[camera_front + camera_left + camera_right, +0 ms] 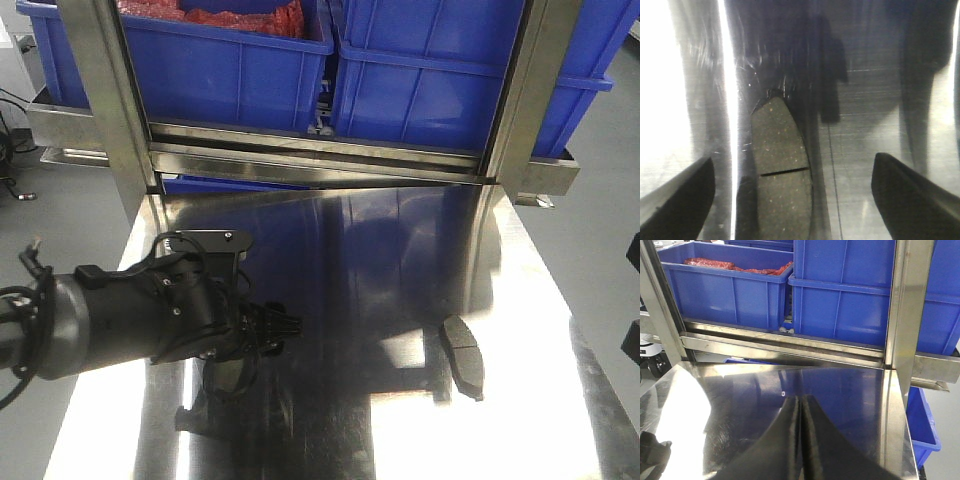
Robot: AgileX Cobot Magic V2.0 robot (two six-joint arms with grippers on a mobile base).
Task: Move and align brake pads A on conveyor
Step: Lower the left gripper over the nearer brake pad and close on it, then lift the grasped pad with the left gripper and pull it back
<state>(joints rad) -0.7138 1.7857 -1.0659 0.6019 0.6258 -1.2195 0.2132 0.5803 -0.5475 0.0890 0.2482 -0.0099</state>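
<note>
One brake pad A (pixel 781 170) lies grey face up on the shiny steel table (pixel 865 100), its cross groove showing. My left gripper (pixel 793 157) hangs open over it, and the pad sits nearer the left finger (pixel 685 195) than the right finger (pixel 910 195), touching neither. In the front view the left arm (pixel 150 315) covers that pad. A second brake pad A (pixel 462 355) lies alone on the right of the table. My right gripper (pixel 800 412) is shut with nothing between its fingers, above the table. The conveyor is out of view.
Blue bins (pixel 420 80) stand on a steel shelf behind the table, one holding red material (pixel 210 15). Two steel uprights (pixel 110 100) frame the shelf. The table edge (pixel 590 350) runs along the right, with a blue bin (pixel 922 425) below it.
</note>
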